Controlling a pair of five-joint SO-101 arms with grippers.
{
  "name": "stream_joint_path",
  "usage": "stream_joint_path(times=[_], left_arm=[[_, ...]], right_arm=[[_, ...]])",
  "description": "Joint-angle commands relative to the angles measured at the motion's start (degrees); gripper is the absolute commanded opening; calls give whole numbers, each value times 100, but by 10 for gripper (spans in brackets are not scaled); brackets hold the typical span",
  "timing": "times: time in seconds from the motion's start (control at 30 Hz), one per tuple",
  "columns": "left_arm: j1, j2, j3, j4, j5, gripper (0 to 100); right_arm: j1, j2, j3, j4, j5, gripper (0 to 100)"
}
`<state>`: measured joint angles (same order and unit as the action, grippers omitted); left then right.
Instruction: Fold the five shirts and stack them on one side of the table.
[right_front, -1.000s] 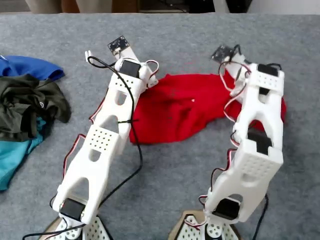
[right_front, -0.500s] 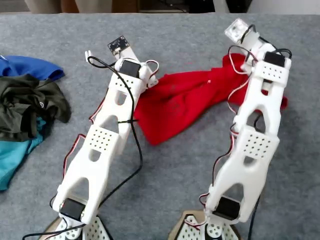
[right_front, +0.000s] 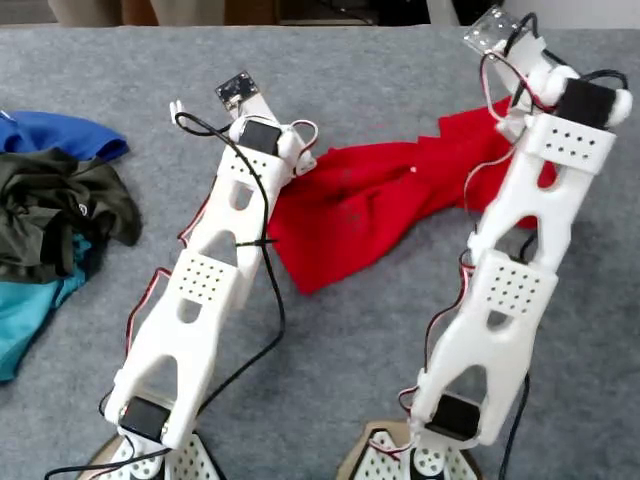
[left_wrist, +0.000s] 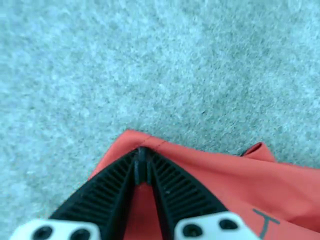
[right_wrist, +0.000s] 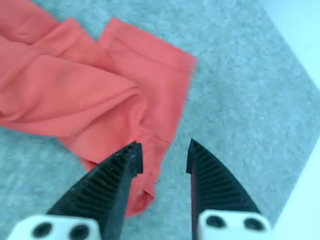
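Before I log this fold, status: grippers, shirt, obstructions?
Left gripper shut on red shirt corner. Right gripper open over its other end. Shirt pile lies apart, nothing blocking.

The high camera looks steeply down from far off over the whole tabletop (right_front: 400, 60), while each wrist camera peers close along its own fingers (left_wrist: 170, 185) (right_wrist: 110, 185), and all three views share the shirt (right_front: 350, 210).

No readable text, small white emblem (right_front: 86, 210) on dark shirt (right_front: 40, 185), dark T-like mark (left_wrist: 264, 222) on red shirt (left_wrist: 225, 182)
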<state>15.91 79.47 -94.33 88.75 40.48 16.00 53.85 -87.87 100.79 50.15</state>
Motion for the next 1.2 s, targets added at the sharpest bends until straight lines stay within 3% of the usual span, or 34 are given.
stream_joint_path(times=[0.0, 0.27, 0.37, 0.53, 0.6, 0.87, 1.17], left_arm=[[-44, -101, -141, -70, -44, 19], [-62, -101, -141, 0, -44, 19], [-62, -101, -141, 9, -44, 19], [-62, -101, -141, 0, -44, 19], [-62, -101, -141, -9, -44, 19], [-62, -101, -141, -18, -44, 19], [-62, -101, -149, -26, -44, 19]], right_arm=[[-497, 207, 163, 141, -158, 163], [-1279, 1209, 356, -325, -563, 160], [-1218, 1569, 312, -369, -554, 152], [-901, 1745, 321, -62, -422, 9], [-769, 1666, 242, 132, -422, 9], [-180, 576, 655, 167, -651, 5], [-4, -1851, 3776, 149, -791, 5]])
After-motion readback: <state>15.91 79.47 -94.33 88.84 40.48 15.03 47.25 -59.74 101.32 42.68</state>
